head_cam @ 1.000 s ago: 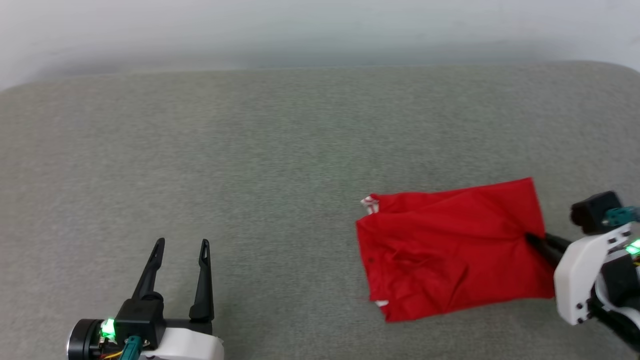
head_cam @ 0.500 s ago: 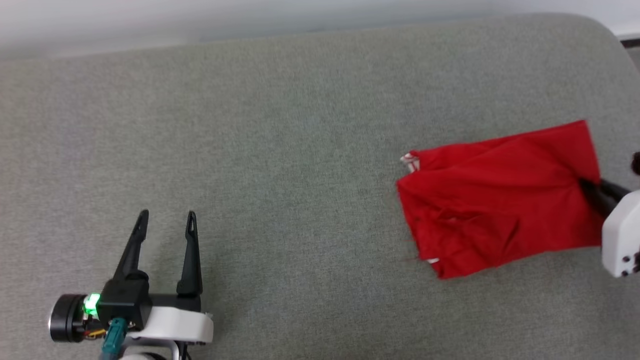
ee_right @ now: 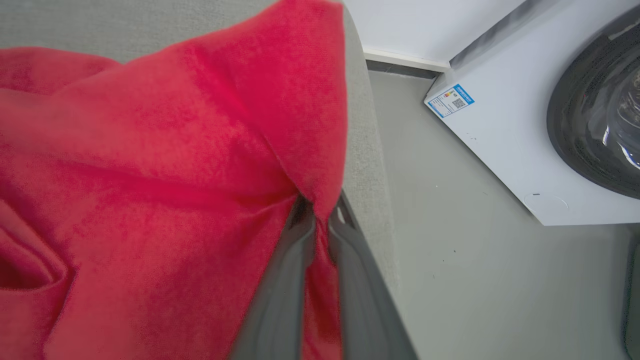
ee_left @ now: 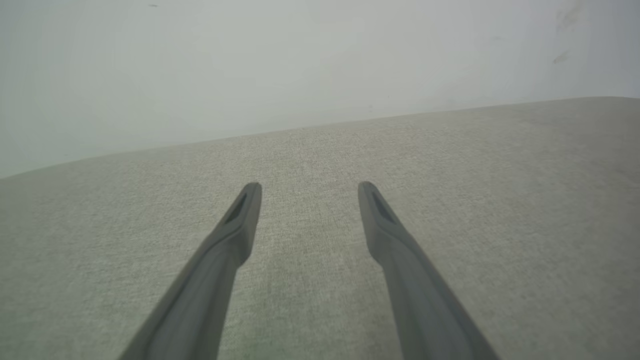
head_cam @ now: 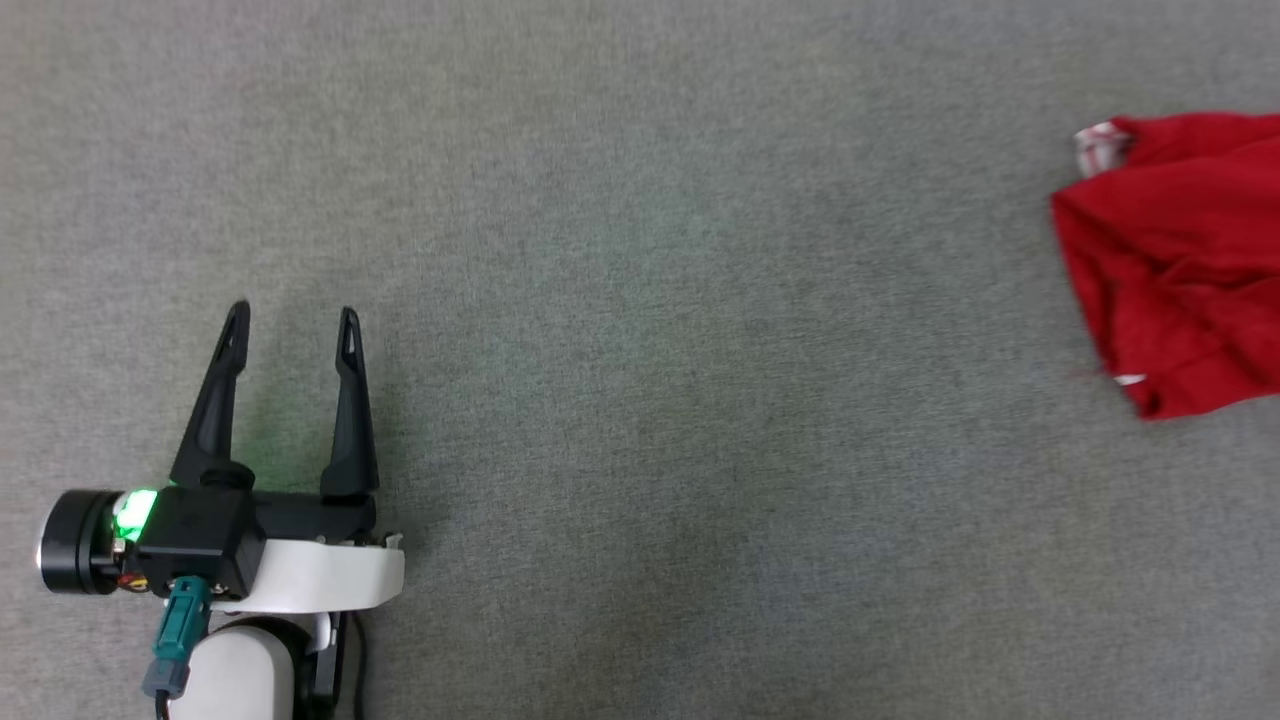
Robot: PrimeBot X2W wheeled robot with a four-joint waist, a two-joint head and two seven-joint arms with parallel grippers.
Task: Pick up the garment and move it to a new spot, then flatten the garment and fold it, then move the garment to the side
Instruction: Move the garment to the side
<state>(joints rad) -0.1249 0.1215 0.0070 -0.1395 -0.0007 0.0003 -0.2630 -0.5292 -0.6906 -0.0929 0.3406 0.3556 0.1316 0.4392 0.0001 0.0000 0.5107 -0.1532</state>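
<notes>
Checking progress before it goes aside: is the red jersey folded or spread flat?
Folded: the jersey shows overlapping red layers along its near edge, with striped trim peeking at one corner.

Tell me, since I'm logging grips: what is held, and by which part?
The right gripper pinches the garment at a bunched edge; the left gripper holds nothing.

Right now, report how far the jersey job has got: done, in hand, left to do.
Done: the garment looks folded, a compact layered red block on the grey cushion. In hand: the right gripper is shut on its edge, close to the cushion's side, so the sideways move appears under way. Left: set it down and let go. The left gripper is open and empty.
</notes>
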